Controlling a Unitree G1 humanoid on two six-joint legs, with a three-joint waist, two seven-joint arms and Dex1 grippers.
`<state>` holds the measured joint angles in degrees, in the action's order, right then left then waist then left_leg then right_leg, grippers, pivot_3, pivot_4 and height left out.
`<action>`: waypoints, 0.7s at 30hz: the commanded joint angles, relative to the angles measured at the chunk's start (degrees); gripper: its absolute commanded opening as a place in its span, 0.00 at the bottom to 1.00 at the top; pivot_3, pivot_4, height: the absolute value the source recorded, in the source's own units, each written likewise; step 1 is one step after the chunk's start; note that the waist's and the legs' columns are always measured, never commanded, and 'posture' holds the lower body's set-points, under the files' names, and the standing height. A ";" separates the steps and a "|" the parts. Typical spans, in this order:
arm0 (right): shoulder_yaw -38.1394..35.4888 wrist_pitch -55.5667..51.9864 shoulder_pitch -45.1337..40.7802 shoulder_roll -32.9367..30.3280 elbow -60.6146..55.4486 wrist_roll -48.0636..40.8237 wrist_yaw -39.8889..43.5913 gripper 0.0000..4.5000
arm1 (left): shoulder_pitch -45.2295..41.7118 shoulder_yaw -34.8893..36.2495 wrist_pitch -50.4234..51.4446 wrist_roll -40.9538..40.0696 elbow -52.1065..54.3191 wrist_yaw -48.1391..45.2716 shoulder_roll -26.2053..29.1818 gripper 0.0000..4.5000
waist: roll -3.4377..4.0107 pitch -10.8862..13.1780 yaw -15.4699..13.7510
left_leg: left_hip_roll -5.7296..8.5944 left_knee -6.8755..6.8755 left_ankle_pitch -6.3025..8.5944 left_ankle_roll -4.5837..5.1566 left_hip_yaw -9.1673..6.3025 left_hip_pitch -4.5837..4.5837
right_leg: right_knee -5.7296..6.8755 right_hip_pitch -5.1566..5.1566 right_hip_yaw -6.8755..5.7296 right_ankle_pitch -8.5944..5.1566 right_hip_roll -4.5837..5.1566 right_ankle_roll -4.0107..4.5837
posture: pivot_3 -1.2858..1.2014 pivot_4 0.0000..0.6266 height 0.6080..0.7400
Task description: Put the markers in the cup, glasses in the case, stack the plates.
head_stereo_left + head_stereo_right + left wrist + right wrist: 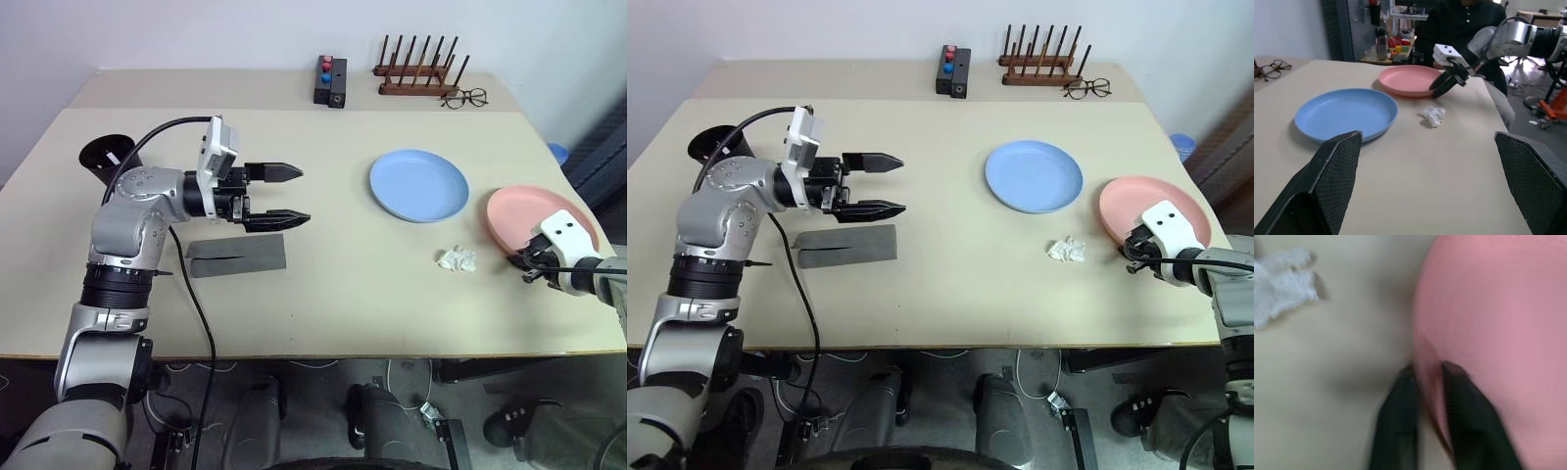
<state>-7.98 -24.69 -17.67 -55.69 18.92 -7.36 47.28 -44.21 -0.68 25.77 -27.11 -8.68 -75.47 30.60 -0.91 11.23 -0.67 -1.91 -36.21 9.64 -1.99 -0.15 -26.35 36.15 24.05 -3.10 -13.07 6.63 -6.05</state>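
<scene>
Step in hand, judged: stacking plates. Left gripper [284,197] hovered spread above the grey case [237,256]. One blue plate [418,184] lay centre-right. Right gripper [1425,377] pinched the pink plate [529,212] at its near rim; advice: lift level, keeping the thin rim from slipping. Plates: two. Case: one.

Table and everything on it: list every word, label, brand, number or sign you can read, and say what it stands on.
None can be read.
Blue plate, pink plate, grey case, black cup: plain, no print visible.
Black box with red and blue tops: any marking is too small to tell.
Shelf clutter behind the table in the left wrist view: too blurred to read.
</scene>
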 commanded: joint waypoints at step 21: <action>6.83 -3.10 -22.49 9.27 -11.70 -2.02 1.17 0.00 | 2.71 5.14 -5.17 -0.18 1.35 9.07 3.41 1.00 | 0.06 0.01 0.30 | 0.00 0.06 0.00 0.00 -0.01 -0.03 | -0.02 0.05 0.00 0.04 -0.01 -0.07 | 0.52 0.24 1.00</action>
<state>-0.81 -28.40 -38.43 -46.59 9.10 -8.78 48.64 -41.41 2.37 20.86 -26.74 -9.41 -67.13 33.28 -0.85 11.24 -0.37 -1.92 -36.14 9.64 -2.00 -0.15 -26.37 36.12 24.10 -3.10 -13.03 6.61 -6.12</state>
